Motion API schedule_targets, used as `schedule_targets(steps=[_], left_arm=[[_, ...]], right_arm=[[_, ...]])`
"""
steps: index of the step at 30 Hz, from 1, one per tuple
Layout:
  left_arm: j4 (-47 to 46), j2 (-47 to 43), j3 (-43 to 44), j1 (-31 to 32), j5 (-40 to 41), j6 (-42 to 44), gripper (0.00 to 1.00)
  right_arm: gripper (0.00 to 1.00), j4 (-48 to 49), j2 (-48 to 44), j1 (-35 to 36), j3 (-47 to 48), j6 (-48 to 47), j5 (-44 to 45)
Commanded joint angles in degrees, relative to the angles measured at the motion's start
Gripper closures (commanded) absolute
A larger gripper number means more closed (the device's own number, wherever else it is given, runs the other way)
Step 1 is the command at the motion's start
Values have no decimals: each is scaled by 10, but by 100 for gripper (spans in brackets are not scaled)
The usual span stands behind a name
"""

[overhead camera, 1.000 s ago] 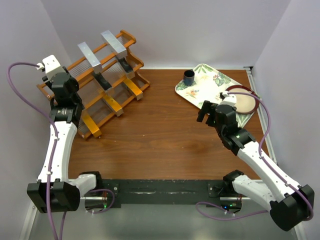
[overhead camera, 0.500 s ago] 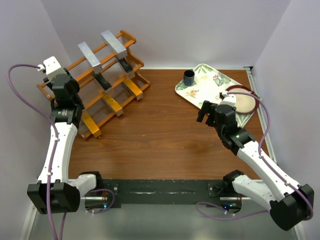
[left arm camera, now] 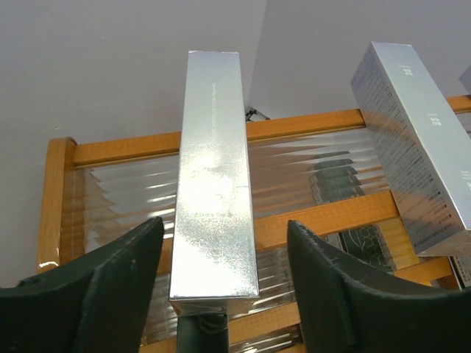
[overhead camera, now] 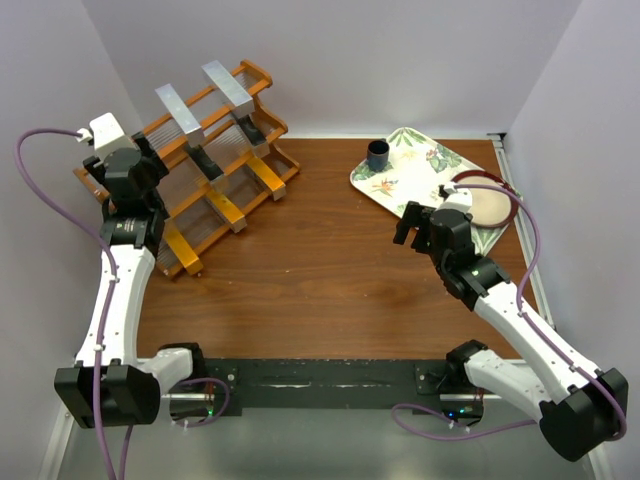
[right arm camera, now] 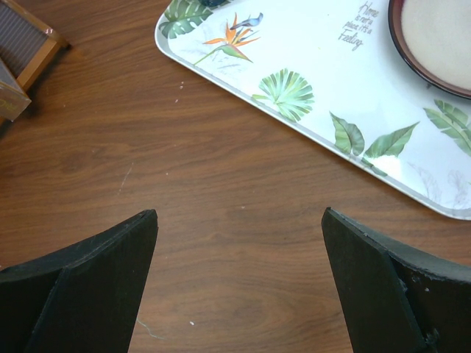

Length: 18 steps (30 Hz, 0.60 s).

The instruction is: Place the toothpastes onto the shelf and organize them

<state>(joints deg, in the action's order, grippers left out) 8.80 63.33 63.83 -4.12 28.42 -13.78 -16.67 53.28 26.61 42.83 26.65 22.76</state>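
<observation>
Both arms are bolted to a black rail [overhead camera: 320, 380]. The left arm [overhead camera: 115, 290], at the rail's left end, and the right arm [overhead camera: 530, 335], at its right end, have white link shells joined by blocky black joints. A purple cable [overhead camera: 45, 128] trails along each arm. Small green lights [overhead camera: 210, 409] glow at the bases beside the rail. The left gripper [left arm camera: 224, 224] and right gripper [right arm camera: 239, 213] carry matte black, wedge-shaped fingers [right arm camera: 81, 279].

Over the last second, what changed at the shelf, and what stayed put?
The left gripper opened, letting go of the silver toothpaste carton, which now rests free between its fingers on the shelf. The right gripper stayed open over the table beside the floral tray; the other cartons did not move.
</observation>
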Motion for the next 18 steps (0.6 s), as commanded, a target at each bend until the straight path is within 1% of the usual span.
schedule_targets(steps=[1, 3, 4, 6, 7, 8, 10, 13, 14, 16, 17, 18], left_arm=[[-10, -19, 5, -5, -19, -9, 22], [4, -30, 17, -5, -35, -9, 18], [10, -36, 21, -5, -42, -9, 12], [16, -58, 26, -5, -62, -5, 7], [20, -65, 29, -5, -67, -5, 2], [24, -83, 30, -4, -72, -2, 0], [38, -101, 37, -2, -81, 2, 0], [41, -145, 32, 34, -79, 33, 0], [39, -176, 28, 65, -75, 51, 0], [26, -216, 9, 89, -69, 64, 0], [23, -255, 3, 105, -70, 71, 0], [25, -275, -5, 108, -81, 74, 0]], right_arm=[[2, 21, -5, 1, 5, -10, -4], [2, 18, -5, 1, 7, -11, -2], [2, 16, -6, 2, 9, -11, -2], [2, 10, -8, 1, 12, -11, 1], [2, 9, -9, 1, 13, -11, 3], [2, 8, -11, 1, 14, -10, 4], [2, 5, -14, 1, 18, -9, 11], [2, -13, -23, 0, 33, -6, 24], [2, -24, -26, 1, 36, -5, 28], [2, -33, -38, 1, 44, -3, 34], [1, -38, -43, 1, 45, -1, 36], [2, -42, -48, 1, 46, 1, 37]])
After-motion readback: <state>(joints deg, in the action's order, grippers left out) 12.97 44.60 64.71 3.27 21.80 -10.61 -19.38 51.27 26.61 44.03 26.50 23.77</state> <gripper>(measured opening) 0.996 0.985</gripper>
